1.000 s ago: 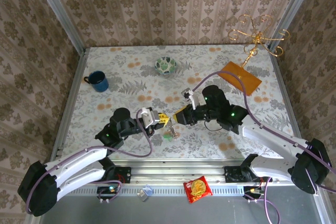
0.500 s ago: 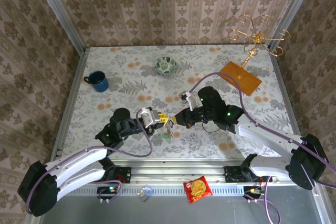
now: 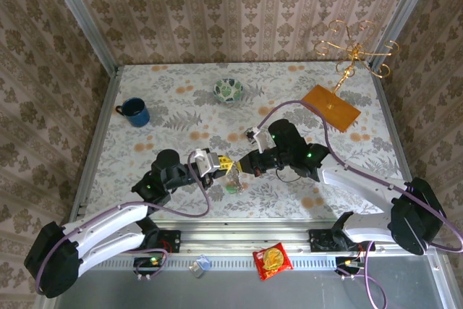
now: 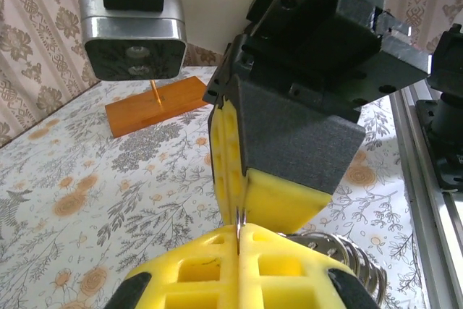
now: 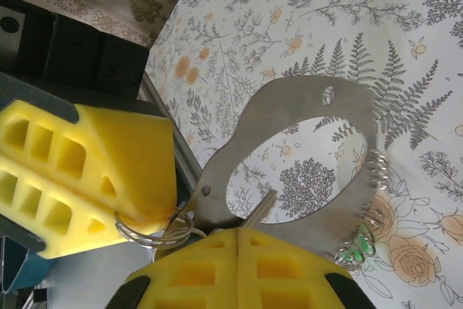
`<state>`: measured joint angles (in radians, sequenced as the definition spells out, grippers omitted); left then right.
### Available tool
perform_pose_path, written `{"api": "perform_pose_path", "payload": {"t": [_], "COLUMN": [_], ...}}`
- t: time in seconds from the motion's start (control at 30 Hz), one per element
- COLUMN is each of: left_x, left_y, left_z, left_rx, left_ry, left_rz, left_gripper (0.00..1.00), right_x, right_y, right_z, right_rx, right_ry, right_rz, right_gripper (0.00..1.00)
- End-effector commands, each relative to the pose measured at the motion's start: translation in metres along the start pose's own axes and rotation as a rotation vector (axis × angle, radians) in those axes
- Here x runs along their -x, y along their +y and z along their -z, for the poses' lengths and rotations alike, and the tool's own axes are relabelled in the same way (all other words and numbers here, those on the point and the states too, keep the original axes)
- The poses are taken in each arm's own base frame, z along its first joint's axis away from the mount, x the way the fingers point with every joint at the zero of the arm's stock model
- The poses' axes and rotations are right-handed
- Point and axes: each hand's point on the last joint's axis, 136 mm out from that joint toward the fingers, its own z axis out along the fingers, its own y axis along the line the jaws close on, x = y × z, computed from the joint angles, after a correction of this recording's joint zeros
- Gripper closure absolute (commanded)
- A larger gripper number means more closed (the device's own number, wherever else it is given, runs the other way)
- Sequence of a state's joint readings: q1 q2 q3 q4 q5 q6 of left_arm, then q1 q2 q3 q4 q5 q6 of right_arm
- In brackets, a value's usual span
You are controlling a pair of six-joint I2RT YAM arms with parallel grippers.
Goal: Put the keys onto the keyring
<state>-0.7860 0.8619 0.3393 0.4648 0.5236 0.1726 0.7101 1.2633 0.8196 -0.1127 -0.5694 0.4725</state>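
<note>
Silvery flat oval metal keyring [image 5: 296,95] is held up mid-counter [image 3: 181,99], right end effector [image 5: 237,231] clamped on a small key beside it, left end effector [image 4: 239,231] pinched shut, small wire ring [image 5: 163,235] at its tip.

Robot lab cell dressed up as a home. Wallpaper panels [image 3: 239,12] hang on bare aluminium posts [image 3: 79,16], and a floral cloth covers the table [image 3: 166,99]. Two arms [image 3: 108,218] are bolted to a slotted rail [image 3: 246,236], purple cables [image 3: 184,211] trailing. Household props sit around: blue mug [image 3: 134,112], patterned bowl [image 3: 229,90], gold stand [image 3: 354,52], snack packet [image 3: 272,260].
</note>
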Motion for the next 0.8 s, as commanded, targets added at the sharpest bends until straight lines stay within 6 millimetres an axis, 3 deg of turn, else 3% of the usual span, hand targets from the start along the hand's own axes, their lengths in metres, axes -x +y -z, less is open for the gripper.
{"api": "perform_pose_path", "payload": {"t": [0.0,0.07,0.17,0.5,0.77], "left_x": [0.015,0.015,0.015,0.018,0.018], "left_y": [-0.001,-0.001,-0.001,-0.002,-0.002], "left_z": [0.001,0.001,0.001,0.001,-0.001], "left_rx": [0.0,-0.002,0.0,0.002,-0.009], "left_ry": [-0.061,-0.063,-0.071,-0.106,-0.116], "left_rz": [-0.043,-0.04,-0.036,-0.018,0.001], "left_gripper": [1.0,1.0,1.0,1.0,1.0], "right_x": [0.02,0.024,0.025,0.022,0.02], "right_y": [0.014,0.013,0.01,0.021,0.02], "right_z": [0.014,0.021,0.029,0.037,0.025], "right_rx": [0.029,0.009,-0.023,-0.011,0.02], "right_ry": [-0.056,-0.086,-0.125,-0.256,-0.219], "right_rz": [0.063,0.12,0.25,0.838,0.966], "right_gripper": [0.96,0.77,0.67,0.65,0.68]}}
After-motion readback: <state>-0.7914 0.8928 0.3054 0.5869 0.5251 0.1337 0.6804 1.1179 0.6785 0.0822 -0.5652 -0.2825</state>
